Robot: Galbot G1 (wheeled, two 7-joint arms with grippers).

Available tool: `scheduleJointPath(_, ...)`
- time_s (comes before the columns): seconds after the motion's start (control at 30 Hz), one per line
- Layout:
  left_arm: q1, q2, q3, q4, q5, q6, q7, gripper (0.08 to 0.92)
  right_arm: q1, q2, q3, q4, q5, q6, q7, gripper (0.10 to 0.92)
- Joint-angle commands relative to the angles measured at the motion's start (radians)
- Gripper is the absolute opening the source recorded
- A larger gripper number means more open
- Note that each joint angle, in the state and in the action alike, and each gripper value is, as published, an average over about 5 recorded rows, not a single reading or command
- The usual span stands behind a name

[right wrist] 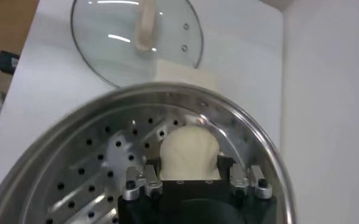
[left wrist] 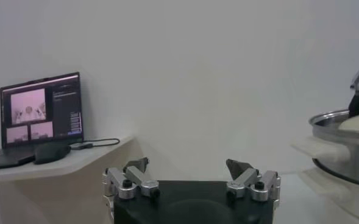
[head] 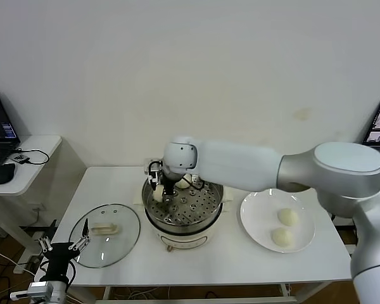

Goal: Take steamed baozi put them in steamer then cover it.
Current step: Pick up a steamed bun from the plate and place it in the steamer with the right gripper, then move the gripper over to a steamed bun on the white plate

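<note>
The right gripper (head: 166, 190) is inside the steamer (head: 212, 218), low over the perforated tray (right wrist: 88, 170) on the side towards the lid (head: 107, 235), with its jaws pinching a baozi (right wrist: 189, 152). The bun looks squeezed tall between the fingers and sits at or just above the tray; contact cannot be told. Another pale bun (head: 191, 181) seems to lie at the steamer's far rim, partly hidden by the arm. Two more baozi (head: 287, 216) wait on the plate (head: 256, 218), which stands just beside the steamer on the side away from the lid.

The step in hand appears to be the placing of a bun in the steamer, about midway through the loading. The next move likely calls for setting the bun down on the tray, spreading the jaws, and lifting straight up clear of the steamer's rim before crossing to the plate. The soft bun could stick to a finger, so a slow release seems wise.

The left gripper (head: 80, 242) hangs idle, jaws spread, at the lid's outer edge, away from the steamer. The lid lies flat on the table (head: 240, 269), beside the steamer, not yet needed
</note>
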State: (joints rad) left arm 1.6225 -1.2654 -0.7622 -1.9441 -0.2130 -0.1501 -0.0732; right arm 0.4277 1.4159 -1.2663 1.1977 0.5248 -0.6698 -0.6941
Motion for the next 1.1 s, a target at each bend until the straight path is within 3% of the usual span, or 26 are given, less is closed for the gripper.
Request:
scheduleJointPath(0.03, -0.001, 0.0, 0.0, 0.001, 0.0, 0.0, 0.001, 0.823, -0.038, 0.053, 0.001, -0.05, -0.034, -0.007, 0.011, 0.59)
scheduleJointPath(0.27, 0.0, -0.003, 0.002, 0.001, 0.001, 0.001, 0.0, 0.823, 0.009, -0.001, 0.017, 0.001, -0.019, -0.008, -0.026, 0.743)
scheduleJointPath(0.43, -0.001, -0.008, 0.003, 0.0, 0.001, 0.0, 0.0, 0.823, 0.141, -0.109, 0.024, 0.073, -0.068, 0.042, -0.182, 0.816)
scheduleJointPath(0.6, 0.0, -0.008, 0.005, -0.005, 0.001, 0.001, 0.0, 0.823, 0.261, -0.29, 0.001, 0.198, -0.11, 0.12, -0.298, 0.822)
scheduleJointPath(0.83, 0.004, -0.004, 0.014, -0.012, 0.004, 0.002, 0.001, 0.823, 0.373, -0.61, -0.05, 0.425, -0.124, 0.16, -0.352, 0.823)
scheduleJointPath(1.1, 0.013, 0.0, 0.024, -0.023, 0.013, 0.005, 0.0, 0.823, 0.247, -0.92, -0.052, 0.539, -0.289, 0.243, -0.373, 0.823)
